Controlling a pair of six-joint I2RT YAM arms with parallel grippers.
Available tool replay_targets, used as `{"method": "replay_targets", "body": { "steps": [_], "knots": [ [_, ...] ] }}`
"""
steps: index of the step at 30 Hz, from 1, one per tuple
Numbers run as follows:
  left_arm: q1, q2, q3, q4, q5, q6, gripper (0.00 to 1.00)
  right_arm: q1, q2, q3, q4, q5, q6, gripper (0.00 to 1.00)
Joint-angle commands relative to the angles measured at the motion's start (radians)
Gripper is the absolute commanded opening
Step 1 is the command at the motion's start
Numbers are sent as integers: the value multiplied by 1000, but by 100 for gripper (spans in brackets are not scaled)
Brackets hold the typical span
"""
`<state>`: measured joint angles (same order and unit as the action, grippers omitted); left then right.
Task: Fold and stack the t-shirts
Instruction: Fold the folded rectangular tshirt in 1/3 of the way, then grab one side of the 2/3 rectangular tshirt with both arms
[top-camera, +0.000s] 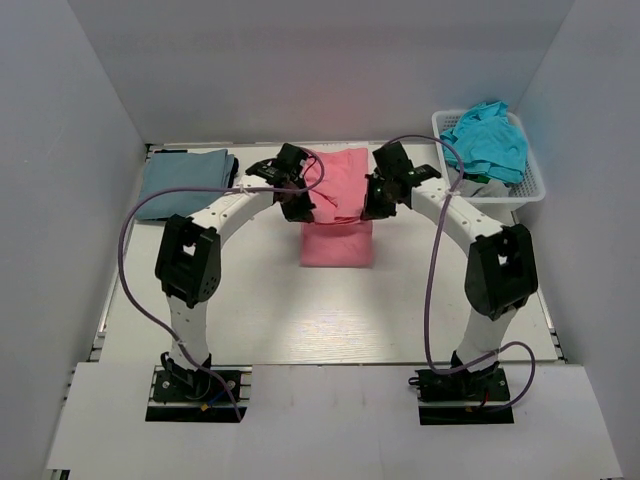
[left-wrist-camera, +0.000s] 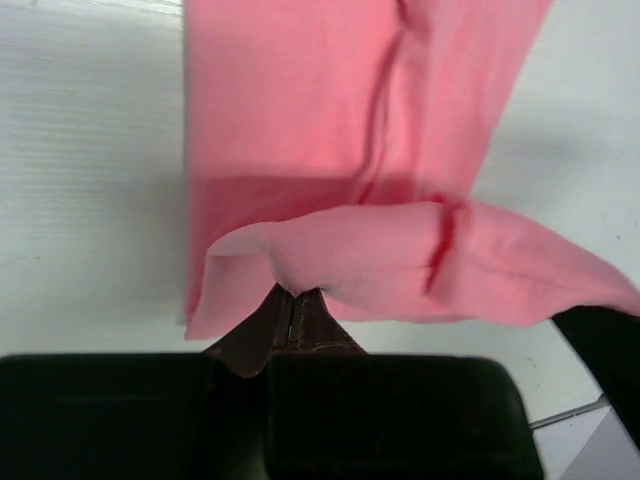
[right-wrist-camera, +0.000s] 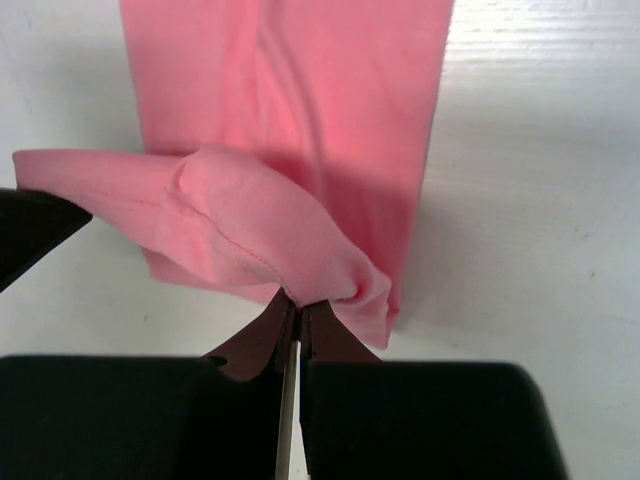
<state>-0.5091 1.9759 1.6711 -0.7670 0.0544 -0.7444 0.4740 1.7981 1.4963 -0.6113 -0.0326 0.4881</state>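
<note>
A salmon-pink t-shirt (top-camera: 338, 240) lies as a long folded strip in the middle of the table. Its near end is lifted off the table. My left gripper (top-camera: 303, 208) is shut on the left corner of that lifted edge (left-wrist-camera: 300, 255). My right gripper (top-camera: 371, 208) is shut on the right corner (right-wrist-camera: 300, 235). The cloth hangs between the two grippers above the lower layer (left-wrist-camera: 300, 100). A folded grey-blue t-shirt (top-camera: 186, 170) lies at the back left. A teal t-shirt (top-camera: 487, 138) is heaped in the basket, with grey cloth (top-camera: 487, 186) under it.
A white lattice basket (top-camera: 528, 178) stands at the back right against the right wall. White walls close the table on three sides. Purple cables (top-camera: 432, 270) loop beside both arms.
</note>
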Motion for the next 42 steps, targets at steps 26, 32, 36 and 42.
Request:
{"method": "replay_targets", "body": {
  "steps": [26, 32, 36, 42],
  "knots": [
    [155, 311, 351, 105, 62, -88, 53, -156, 452, 480, 77, -231, 168, 45],
    [222, 305, 498, 57, 45, -89, 100, -196, 460, 576, 125, -326, 184, 90],
    [222, 164, 330, 109, 57, -35, 100, -193, 336, 382, 153, -308, 103, 90],
    [166, -27, -62, 142, 154, 76, 100, -186, 107, -96, 149, -296, -6, 90]
  ]
}}
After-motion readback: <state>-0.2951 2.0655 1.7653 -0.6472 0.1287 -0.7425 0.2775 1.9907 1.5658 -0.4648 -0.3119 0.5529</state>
